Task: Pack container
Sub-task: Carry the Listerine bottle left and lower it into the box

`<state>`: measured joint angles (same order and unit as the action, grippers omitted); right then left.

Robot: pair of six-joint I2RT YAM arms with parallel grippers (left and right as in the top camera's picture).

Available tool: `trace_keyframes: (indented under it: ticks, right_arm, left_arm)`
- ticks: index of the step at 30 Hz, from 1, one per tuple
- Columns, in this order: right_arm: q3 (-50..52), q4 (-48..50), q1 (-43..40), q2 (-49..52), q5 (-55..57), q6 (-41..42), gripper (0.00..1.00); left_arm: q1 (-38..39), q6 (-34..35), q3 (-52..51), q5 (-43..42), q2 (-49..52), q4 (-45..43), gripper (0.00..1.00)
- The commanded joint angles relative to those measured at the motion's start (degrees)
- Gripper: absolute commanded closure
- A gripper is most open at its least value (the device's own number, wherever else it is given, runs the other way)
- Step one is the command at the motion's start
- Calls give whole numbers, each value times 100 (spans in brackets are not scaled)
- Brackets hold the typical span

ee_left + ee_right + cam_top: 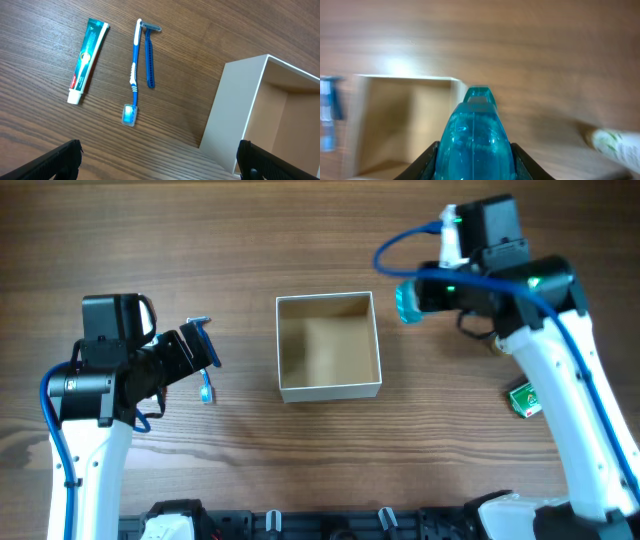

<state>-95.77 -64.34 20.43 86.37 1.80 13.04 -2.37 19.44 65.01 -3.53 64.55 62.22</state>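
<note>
While the left end effector gapes empty, the right one grips a (translucent) teal bottle.

White arms bear black joints, black jaws, blue cables.

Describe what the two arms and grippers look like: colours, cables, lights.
Both arms have white curved links, the left arm and right arm alike, with black motor housings at the joints. A blue cable loops along each. The right arm shows green lights. The left gripper has matte black fingers.
</note>
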Motion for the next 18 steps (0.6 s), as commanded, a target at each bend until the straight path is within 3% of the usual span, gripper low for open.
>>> trace_keyframes:
  ticks: [1, 9, 18]
  right_arm:
    - [-455, 101, 813, -92, 509, 824, 96]
    - [-459, 632, 1661, 726, 533, 1263, 96]
    - [-459, 931, 1954, 2234, 579, 1563, 96]
  left_arm:
    - [-37, 39, 105, -50, 13, 20, 0]
    - [-37, 39, 105, -50, 13, 20, 0]
    - [-37, 39, 105, -50, 13, 22, 0]
